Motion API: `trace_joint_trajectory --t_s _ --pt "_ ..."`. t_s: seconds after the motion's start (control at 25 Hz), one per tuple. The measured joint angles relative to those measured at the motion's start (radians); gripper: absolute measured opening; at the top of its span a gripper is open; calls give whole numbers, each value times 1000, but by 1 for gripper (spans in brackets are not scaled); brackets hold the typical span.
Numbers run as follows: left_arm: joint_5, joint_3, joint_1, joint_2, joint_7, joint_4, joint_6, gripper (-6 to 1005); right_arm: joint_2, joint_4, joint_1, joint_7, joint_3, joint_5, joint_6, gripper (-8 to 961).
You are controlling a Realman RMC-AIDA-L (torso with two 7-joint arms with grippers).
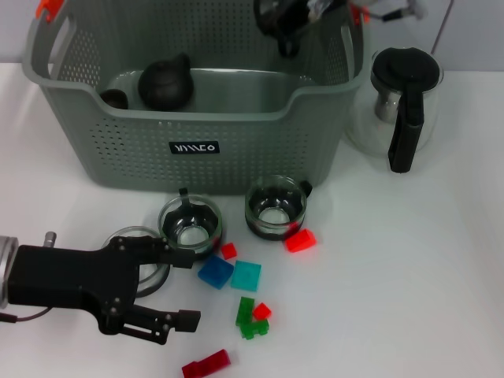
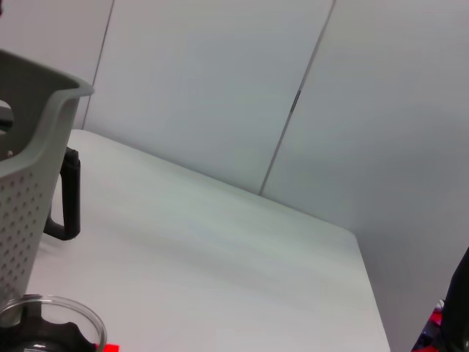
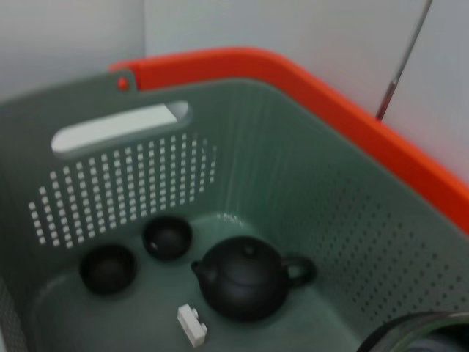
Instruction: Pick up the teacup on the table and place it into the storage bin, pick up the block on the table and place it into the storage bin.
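Your left gripper (image 1: 185, 290) hovers above the tabletop (image 1: 409, 276), jaws wide, near a glass teacup (image 1: 142, 264). Your right gripper (image 1: 287, 24) hangs over the storage bin (image 1: 197, 150), apparently holding a teacup; its jaws cannot be made out.

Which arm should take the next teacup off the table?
Left, probably. The left gripper is open, near the table teacups, one just ahead. The right gripper is up over the storage bin, farther off.
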Motion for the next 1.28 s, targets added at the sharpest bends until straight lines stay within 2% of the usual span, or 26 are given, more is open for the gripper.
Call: trace_joint_trajectory --t_s 0.16,0.28,0.6,1.28 --pt "3 0 0 0 1 0 -4 900 28 72 3 -39 -10 -1 108 60" --pt "3 0 0 0 5 0 -5 900 40 105 -3 -59 -12 1 163 58" --pt "3 -3 1 0 13 3 -7 898 48 164 -11 -84 -14 3 230 78" --pt "3 -6 3 0 18 12 -12 894 50 174 -21 -85 -40 0 224 125"
